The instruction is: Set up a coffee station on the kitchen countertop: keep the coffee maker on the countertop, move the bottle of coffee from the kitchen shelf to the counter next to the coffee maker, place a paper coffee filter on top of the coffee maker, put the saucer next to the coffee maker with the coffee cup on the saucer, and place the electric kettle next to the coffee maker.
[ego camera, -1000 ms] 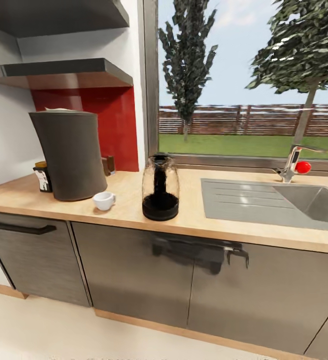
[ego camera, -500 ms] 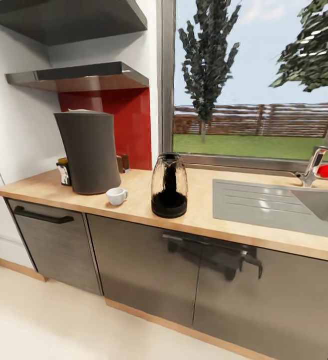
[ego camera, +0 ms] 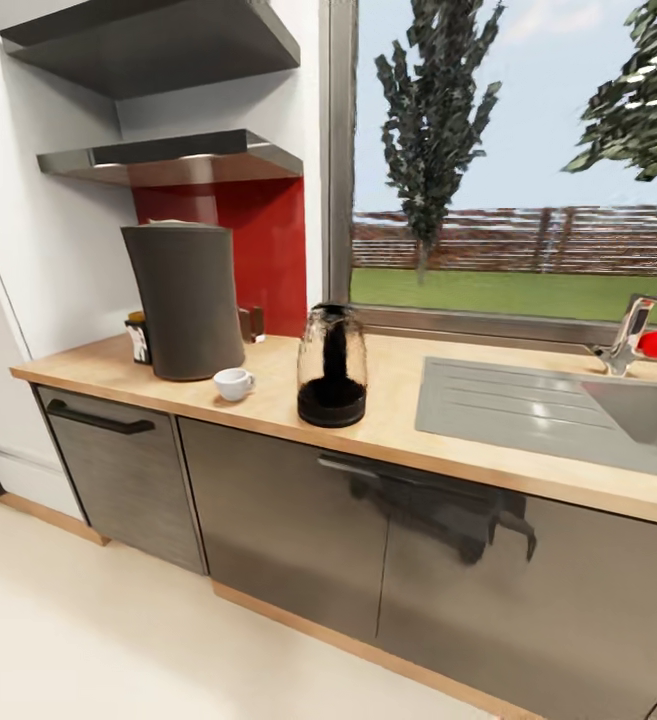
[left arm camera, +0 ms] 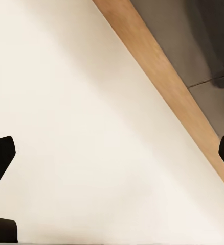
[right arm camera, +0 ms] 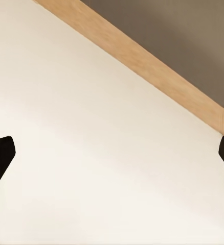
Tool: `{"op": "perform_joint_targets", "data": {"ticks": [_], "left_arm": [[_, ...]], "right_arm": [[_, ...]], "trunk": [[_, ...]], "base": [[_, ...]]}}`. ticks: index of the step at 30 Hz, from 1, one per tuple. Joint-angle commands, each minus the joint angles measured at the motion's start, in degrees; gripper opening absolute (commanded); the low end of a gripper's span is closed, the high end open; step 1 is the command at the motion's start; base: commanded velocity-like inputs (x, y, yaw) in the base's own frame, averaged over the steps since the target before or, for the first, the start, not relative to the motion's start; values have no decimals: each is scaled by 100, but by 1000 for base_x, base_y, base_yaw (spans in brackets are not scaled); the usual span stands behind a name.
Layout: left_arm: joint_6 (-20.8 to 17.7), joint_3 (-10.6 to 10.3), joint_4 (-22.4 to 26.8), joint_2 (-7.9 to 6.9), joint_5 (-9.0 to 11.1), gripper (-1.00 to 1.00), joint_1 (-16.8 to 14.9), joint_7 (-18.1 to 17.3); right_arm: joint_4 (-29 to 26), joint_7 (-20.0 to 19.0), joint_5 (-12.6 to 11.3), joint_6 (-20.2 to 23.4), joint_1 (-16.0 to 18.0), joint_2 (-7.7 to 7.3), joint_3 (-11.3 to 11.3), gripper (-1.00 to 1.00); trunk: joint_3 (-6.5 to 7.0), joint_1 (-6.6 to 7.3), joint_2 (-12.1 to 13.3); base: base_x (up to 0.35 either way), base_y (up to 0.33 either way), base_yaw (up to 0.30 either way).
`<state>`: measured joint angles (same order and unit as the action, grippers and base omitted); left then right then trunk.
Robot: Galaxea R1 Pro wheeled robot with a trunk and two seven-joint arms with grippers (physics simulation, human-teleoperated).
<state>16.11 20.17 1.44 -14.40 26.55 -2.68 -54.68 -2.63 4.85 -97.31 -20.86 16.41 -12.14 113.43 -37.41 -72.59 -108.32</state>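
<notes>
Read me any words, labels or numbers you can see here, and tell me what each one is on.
No text can be read.
The bottle of coffee beside the coffee maker carries a white label, too small and blurred to read.
The electric kettle and coffee cup show no lettering.

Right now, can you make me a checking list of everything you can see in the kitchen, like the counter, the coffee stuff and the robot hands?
Surface: wooden countertop over grey cabinets; pale floor below.
Job's things: coffee maker upright on the counter, something pale on its top, too small to name. Coffee cup beside it, directly on the wood; no saucer seen under it. Electric kettle upright, a little apart. Bottle of coffee behind the maker's far side.
Clutter: small dark item against the red backsplash, unclear.
Grippers: left gripper open, empty, above the floor; right gripper the same.
Cables: nothing seen.
Surroundings: sink, tap, window, two wall shelves.
</notes>
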Motion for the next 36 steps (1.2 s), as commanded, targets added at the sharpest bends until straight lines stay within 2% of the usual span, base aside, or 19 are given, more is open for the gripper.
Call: {"op": "perform_joint_targets", "data": {"ticks": [1, 10, 15, 23, 25, 36], "left_arm": [[33, 37, -9, 0, -36, 100, -4, -16], [33, 31, -5, 44, -36, 100, -4, -16], [33, 36, -4, 80, -36, 100, -4, -16], [33, 36, -4, 86, -36, 100, -4, 24], [33, 32, -4, 86, -36, 100, -4, 156], [33, 25, -4, 94, -36, 100, -4, 211]], "right_arm": [[-27, 51, -25, -15, 5, -7, 48, 100], [-27, 51, -25, -15, 7, 0, 53, 100], [-27, 51, -25, -19, 5, 1, 56, 100], [-27, 51, -25, -23, 6, 1, 57, 100], [-27, 51, -25, -17, 4, 1, 57, 100], [-27, 51, -25, -20, 7, 1, 57, 100]], "trunk": [[-6, 2, -3], [-6, 2, -3], [-6, 2, -3], [-6, 2, -3], [-6, 2, -3], [-6, 2, -3]], "base": [[-151, -252, 3], [-145, -262, 49], [-40, -247, 234], [-5, -53, 266], [0, -218, 93], [0, -283, 56]]}}
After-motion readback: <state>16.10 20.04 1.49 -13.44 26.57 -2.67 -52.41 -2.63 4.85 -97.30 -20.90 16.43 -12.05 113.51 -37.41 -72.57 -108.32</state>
